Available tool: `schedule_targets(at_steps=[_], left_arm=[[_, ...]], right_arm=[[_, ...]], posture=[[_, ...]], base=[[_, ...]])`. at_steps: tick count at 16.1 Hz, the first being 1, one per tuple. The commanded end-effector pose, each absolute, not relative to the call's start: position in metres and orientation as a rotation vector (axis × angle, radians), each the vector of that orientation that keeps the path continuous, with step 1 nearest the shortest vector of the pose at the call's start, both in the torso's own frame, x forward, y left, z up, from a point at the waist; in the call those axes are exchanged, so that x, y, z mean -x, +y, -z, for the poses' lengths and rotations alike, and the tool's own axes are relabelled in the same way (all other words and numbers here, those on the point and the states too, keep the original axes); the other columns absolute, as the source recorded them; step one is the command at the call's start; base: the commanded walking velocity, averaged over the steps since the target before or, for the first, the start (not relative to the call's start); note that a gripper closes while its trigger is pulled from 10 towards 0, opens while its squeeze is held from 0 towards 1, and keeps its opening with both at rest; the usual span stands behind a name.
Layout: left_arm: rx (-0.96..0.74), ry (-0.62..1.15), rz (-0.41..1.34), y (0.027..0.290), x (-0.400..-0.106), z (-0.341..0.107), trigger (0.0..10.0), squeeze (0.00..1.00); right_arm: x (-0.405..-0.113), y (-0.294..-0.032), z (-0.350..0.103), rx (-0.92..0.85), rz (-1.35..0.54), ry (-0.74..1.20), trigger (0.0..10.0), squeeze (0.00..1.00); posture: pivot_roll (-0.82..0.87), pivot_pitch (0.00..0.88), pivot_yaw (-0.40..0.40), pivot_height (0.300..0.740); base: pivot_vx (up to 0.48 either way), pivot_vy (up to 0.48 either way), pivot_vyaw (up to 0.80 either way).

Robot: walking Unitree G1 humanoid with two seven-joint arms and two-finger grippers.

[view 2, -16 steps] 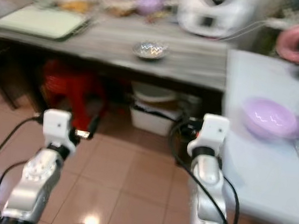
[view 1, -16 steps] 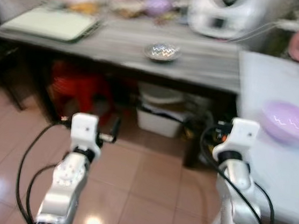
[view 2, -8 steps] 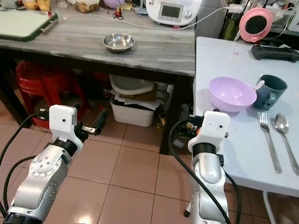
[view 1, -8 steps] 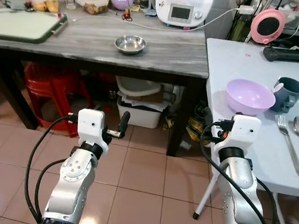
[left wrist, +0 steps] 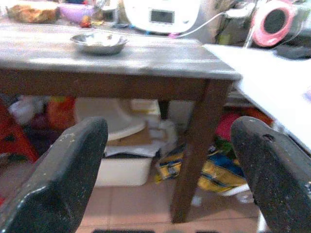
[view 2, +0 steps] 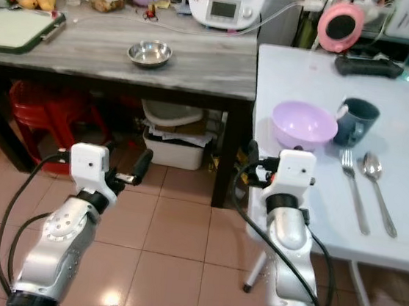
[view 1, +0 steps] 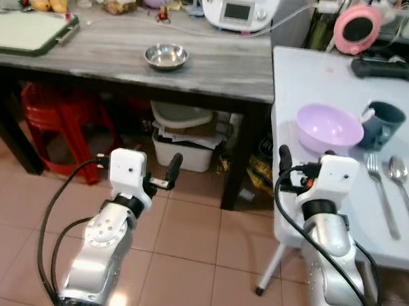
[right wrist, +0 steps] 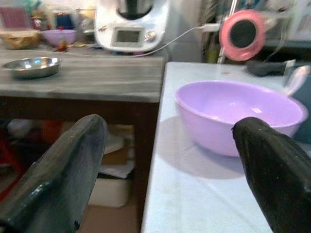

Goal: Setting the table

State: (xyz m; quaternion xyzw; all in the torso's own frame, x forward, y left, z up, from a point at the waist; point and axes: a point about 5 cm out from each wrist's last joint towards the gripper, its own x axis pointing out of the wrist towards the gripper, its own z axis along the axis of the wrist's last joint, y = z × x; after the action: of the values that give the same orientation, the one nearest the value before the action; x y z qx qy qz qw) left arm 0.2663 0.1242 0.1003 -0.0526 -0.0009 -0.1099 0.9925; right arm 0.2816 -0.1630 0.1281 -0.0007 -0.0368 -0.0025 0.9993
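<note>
From my seat I saw the right gripper (right wrist: 170, 170) held out level at the near corner of the pale blue-white table (view 2: 321, 100), its two black fingers (right wrist: 63, 170) spread wide with nothing between them. Straight ahead of those fingers, a little toward the right-hand one, the lilac plastic bowl (right wrist: 240, 114) stood upright on the tabletop — near the tips but apart from them. Just beyond the bowl on its far right side was the dark teal mug (view 2: 357, 120), touching or all but touching it; I could not tell which. Further to the right of the fingers lay a silver fork (view 2: 354, 186) and a silver spoon (view 2: 378, 186), side by side and pointing away from me. The left gripper (left wrist: 165, 170) hovered over the pink tiled floor (view 1: 188, 232), its fingers (left wrist: 58, 174) likewise parted widely and holding nothing. Well ahead of them ran the grey wood-grain table with dark legs (view 1: 128, 48), and on it, off toward the left finger, sat a small round steel bowl (view 1: 165, 55) — well apart from either gripper. Behind it I made out a white kitchen machine with a small screen (view 1: 240, 2), and below the table a white plastic tub (view 1: 183, 147) and a red plastic stool (view 1: 58, 110).
</note>
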Motion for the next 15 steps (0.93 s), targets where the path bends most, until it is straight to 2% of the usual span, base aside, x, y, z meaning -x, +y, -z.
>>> schedule_targets(at_steps=[1, 4, 8, 10, 14, 15], left_arm=[[0.104, 0.000, 0.215, 0.126, -0.267, -0.101, 10.0, 0.00], [0.098, -0.003, 0.220, 0.127, -0.268, -0.102, 10.0, 0.00], [0.081, -0.010, 0.224, 0.127, -0.269, -0.103, 10.0, 0.00], [0.071, -0.009, 0.221, 0.127, -0.269, -0.102, 10.0, 0.00], [0.064, -0.010, 0.215, 0.129, -0.270, -0.103, 10.0, 0.00], [0.074, -0.002, 0.206, 0.130, -0.270, -0.102, 10.0, 0.00]], right_arm=[[-0.283, -0.160, -0.134, 0.007, -0.007, -0.097, 10.0, 0.00], [-0.285, -0.152, -0.150, 0.076, -0.063, -0.170, 10.0, 0.00], [-0.289, -0.150, -0.156, 0.055, -0.063, -0.184, 10.0, 0.00], [-0.290, -0.149, -0.156, 0.054, -0.066, -0.183, 10.0, 0.00], [-0.291, -0.147, -0.156, 0.051, -0.073, -0.181, 10.0, 0.00], [-0.290, -0.146, -0.155, 0.051, -0.079, -0.179, 10.0, 0.00]], posture=[[-0.04, 0.022, 0.027, 0.740], [-0.04, 0.017, 0.029, 0.740], [-0.03, 0.013, 0.029, 0.740], [-0.03, 0.013, 0.031, 0.740], [-0.03, 0.022, 0.032, 0.740], [-0.02, 0.023, 0.031, 0.740]], base=[[0.000, -0.315, 0.00], [0.000, -0.419, 0.00], [0.000, -0.427, 0.00], [0.322, -0.349, 0.00], [0.376, 0.000, 0.00], [0.000, 0.000, 0.00]])
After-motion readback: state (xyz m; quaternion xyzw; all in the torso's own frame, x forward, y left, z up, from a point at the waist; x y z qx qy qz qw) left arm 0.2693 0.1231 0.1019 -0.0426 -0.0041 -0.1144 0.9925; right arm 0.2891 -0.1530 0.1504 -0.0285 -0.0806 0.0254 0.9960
